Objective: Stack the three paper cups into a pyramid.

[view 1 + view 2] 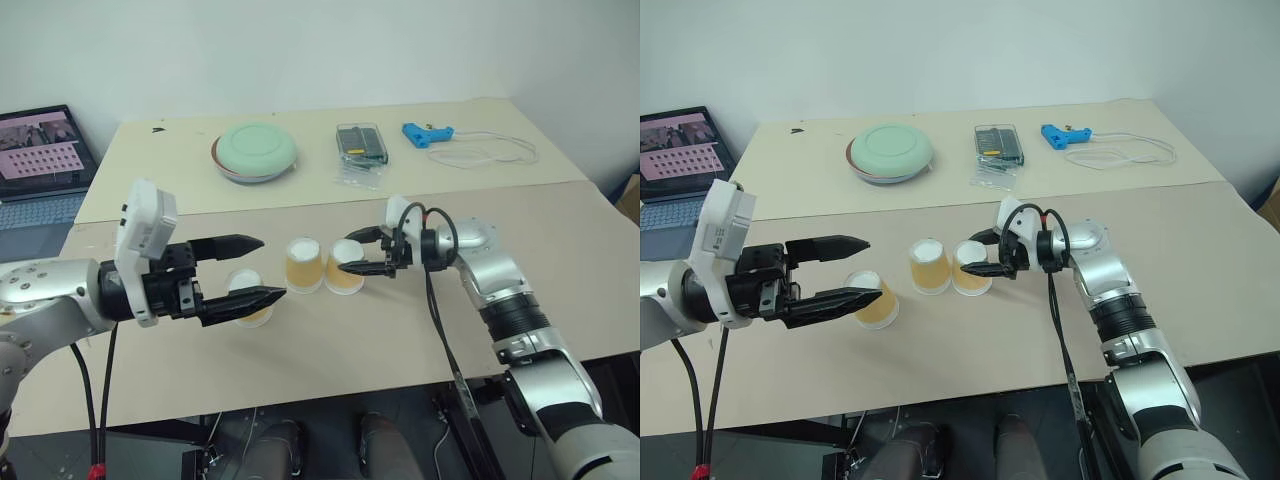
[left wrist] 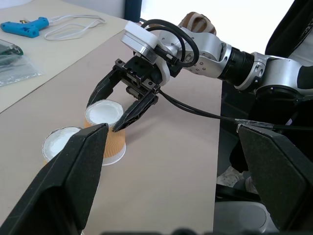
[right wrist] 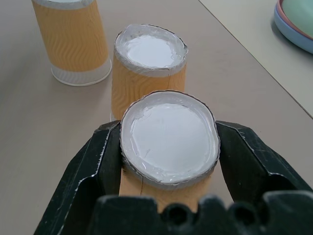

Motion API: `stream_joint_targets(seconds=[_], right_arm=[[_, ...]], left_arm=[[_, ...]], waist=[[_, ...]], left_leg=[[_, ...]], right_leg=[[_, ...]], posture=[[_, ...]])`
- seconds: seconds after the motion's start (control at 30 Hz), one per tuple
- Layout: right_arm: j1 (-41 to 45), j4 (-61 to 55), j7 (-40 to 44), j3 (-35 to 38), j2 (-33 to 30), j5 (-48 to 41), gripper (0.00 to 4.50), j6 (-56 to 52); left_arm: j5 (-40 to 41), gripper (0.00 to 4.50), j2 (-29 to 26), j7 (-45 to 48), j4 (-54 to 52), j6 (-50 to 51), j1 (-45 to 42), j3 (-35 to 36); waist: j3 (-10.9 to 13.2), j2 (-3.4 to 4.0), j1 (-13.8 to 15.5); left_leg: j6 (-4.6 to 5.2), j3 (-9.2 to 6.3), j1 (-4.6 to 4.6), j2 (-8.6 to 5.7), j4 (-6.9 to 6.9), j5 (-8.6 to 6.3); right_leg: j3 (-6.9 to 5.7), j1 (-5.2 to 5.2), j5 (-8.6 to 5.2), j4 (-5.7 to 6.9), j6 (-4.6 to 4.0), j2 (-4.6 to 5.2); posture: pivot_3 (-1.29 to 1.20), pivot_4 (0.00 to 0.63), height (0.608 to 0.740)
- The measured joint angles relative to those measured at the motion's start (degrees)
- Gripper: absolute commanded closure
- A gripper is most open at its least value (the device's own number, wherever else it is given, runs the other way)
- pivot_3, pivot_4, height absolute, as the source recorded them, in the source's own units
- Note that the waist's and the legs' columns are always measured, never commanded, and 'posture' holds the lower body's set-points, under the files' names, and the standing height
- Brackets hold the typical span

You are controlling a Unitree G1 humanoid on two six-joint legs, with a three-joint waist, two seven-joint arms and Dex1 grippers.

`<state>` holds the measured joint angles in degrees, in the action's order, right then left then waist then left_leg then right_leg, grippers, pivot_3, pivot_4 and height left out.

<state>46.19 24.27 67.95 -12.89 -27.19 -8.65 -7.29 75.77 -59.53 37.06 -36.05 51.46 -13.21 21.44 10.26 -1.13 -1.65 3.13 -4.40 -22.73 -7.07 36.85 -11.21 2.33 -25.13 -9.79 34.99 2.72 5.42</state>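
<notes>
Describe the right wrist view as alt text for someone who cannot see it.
Two black fingers flank an upside-down paper cup. A second upside-down cup stands just beyond it, a third farther off, on a tan table.

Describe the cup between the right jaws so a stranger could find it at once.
On the nearer tan table, three upturned orange cups stand in a row. It is the cup at the right end, beside the middle cup. Only it sits between the right gripper jaws.
</notes>
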Motion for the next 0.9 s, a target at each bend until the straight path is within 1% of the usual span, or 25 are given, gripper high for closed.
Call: stream_joint_targets(seconds=[0.03,0.3,0.4,0.57,0.7,0.77,0.8,0.83,0.87,0.9], right_arm=[[0.00,0.20,-0.08,-0.09,0.00,0.59,0.45,-0.01],[-0.16,-1.34,0.82,0.21,-0.37,0.45,0.45,-1.14],[-0.28,-5.39,1.70,1.41,-1.80,-1.73,0.45,-3.85],[-0.33,-15.46,1.80,4.95,-4.99,-5.92,0.45,-9.48],[-0.17,-22.13,0.36,8.10,-6.50,-9.63,0.45,-14.34],[0.03,-25.03,-1.86,10.48,-6.82,-12.15,0.45,-18.23],[0.01,-26.53,-2.79,11.20,-7.15,-12.90,0.45,-19.43],[-0.38,-29.27,-4.00,11.85,-7.77,-13.22,0.45,-20.77],[-0.78,-30.68,-4.53,11.96,-8.27,-13.35,0.45,-21.10],[-2.33,-33.28,-5.30,12.32,-8.84,-13.81,0.45,-21.90]], left_arm=[[0.05,0.00,-0.01,-0.02,0.00,0.00,0.00,0.00],[0.08,0.00,-0.01,-0.10,0.01,0.00,0.00,0.00],[0.07,0.00,-0.01,-0.08,0.04,-0.01,0.00,-0.01],[-0.30,0.00,0.05,-0.16,0.04,-0.03,0.03,-0.01],[-2.91,0.00,2.09,-2.85,0.21,-0.59,0.03,-0.16],[-5.14,0.00,5.37,-7.63,0.25,-1.82,-0.14,-0.23],[-5.61,0.00,8.45,-11.59,0.39,-2.75,-0.49,-0.14],[-6.00,0.00,12.42,-17.75,0.50,-3.47,-0.99,-0.17],[-6.23,0.00,14.46,-20.85,0.44,-4.04,-1.16,-0.13],[-7.19,0.00,17.12,-25.70,-0.55,-4.78,-0.74,-0.34]], waist=[[0.00,0.00,0.01],[0.01,0.02,0.14],[0.02,0.02,0.35],[0.02,0.02,0.63],[0.01,0.01,0.72],[0.02,0.01,0.82],[0.02,0.01,0.93],[0.02,-0.01,1.07],[0.01,-0.02,1.15],[-0.04,-0.24,1.31]], left_leg=[[0.00,0.00,0.00,0.00,0.00,0.00],[-0.02,0.00,-0.12,-0.02,0.00,-0.02],[-0.02,0.00,-0.12,-0.01,0.00,-0.02],[-0.02,0.00,-0.17,-0.01,0.00,-0.03],[-0.02,0.00,-0.15,0.01,0.00,-0.03],[-0.02,0.00,-0.16,0.00,0.00,-0.03],[-0.02,0.00,-0.16,-0.01,0.00,-0.03],[-0.03,-0.02,-0.18,0.01,0.01,-0.03],[-0.03,-0.03,-0.19,0.02,0.00,-0.03],[-0.02,-0.05,-0.21,0.03,0.01,-0.04]], right_leg=[[0.00,0.00,0.00,0.00,0.00,0.00],[-0.01,-0.14,0.02,0.00,-0.03,0.00],[-0.01,-0.13,0.02,0.00,-0.03,0.00],[-0.01,-0.16,0.01,-0.01,-0.02,0.03],[-0.02,-0.12,0.01,-0.02,-0.02,0.04],[-0.01,-0.12,0.01,-0.03,-0.02,0.09],[-0.01,-0.11,0.01,-0.05,-0.02,0.11],[-0.04,-0.11,0.01,-0.06,-0.02,0.12],[-0.05,-0.11,0.02,-0.09,-0.01,0.13],[-0.06,-0.10,0.02,-0.10,-0.02,0.14]], posture=[[0.00,0.150,0.728],[0.00,0.150,0.728],[0.00,0.150,0.728],[0.00,0.150,0.728],[0.00,0.150,0.728],[0.00,0.150,0.728],[0.00,0.150,0.728],[0.00,0.150,0.728],[0.00,0.150,0.728],[0.00,0.150,0.728]])
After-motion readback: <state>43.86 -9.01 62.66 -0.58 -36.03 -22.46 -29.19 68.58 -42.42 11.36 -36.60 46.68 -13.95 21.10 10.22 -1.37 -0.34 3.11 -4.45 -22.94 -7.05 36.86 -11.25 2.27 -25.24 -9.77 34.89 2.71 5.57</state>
